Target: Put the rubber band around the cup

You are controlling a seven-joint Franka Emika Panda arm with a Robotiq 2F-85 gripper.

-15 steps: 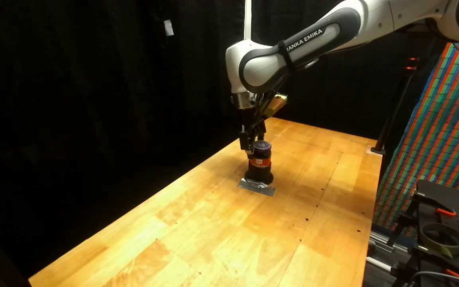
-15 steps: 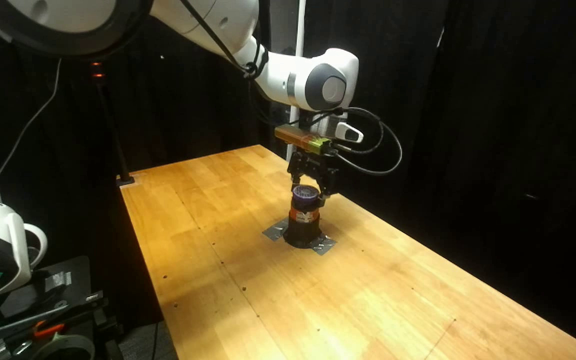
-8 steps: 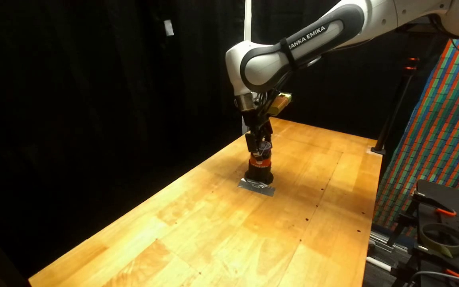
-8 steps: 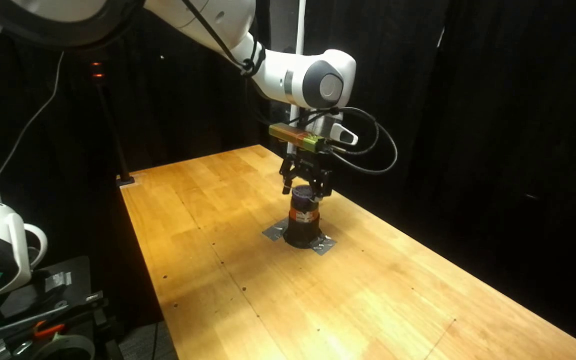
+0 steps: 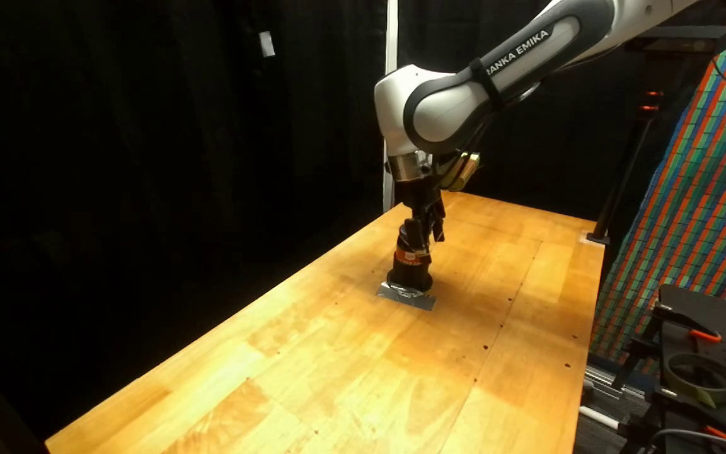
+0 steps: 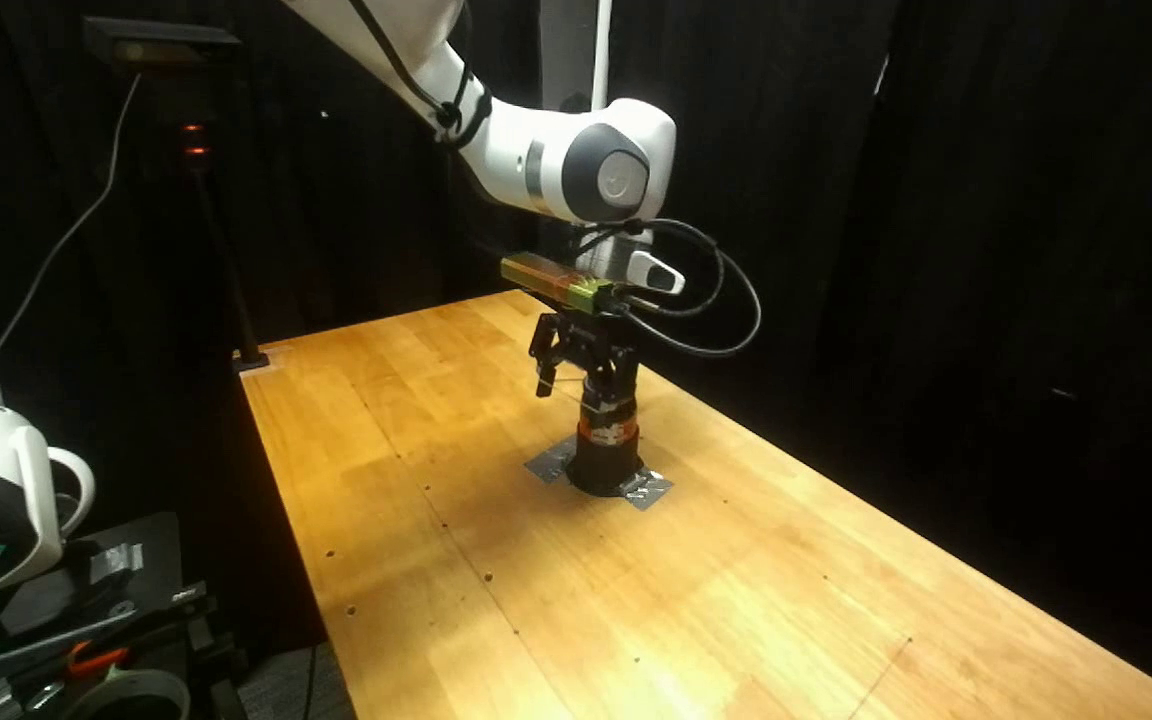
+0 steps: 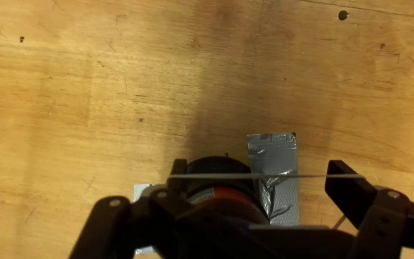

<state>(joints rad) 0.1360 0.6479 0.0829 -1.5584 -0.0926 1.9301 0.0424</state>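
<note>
Can see the gripper [image 7: 259, 172] along the bottom of the wrist view, with jaws spread wide and the rubber band [image 7: 225, 176] drawn straight across from tip to tip. Must look just below the band's left half for the cup [image 7: 232, 199], partly covered by the finger [image 7: 178, 171] at frame left (touching or not, cannot tell). Standing upright near mid-frame in both exterior views, with a black base [image 6: 604, 465] beneath. Overlapped at the top by a finger [image 6: 622, 370] in an exterior view, with the opposite finger off to the left.

Slants white-and-grey jointed arm [image 5: 527, 53] above rounded white wrist [image 5: 394, 104]; below wrist, points black two-fingered gripper [image 7: 257, 176] downward, spreading fingers [image 7: 349, 194].
</note>
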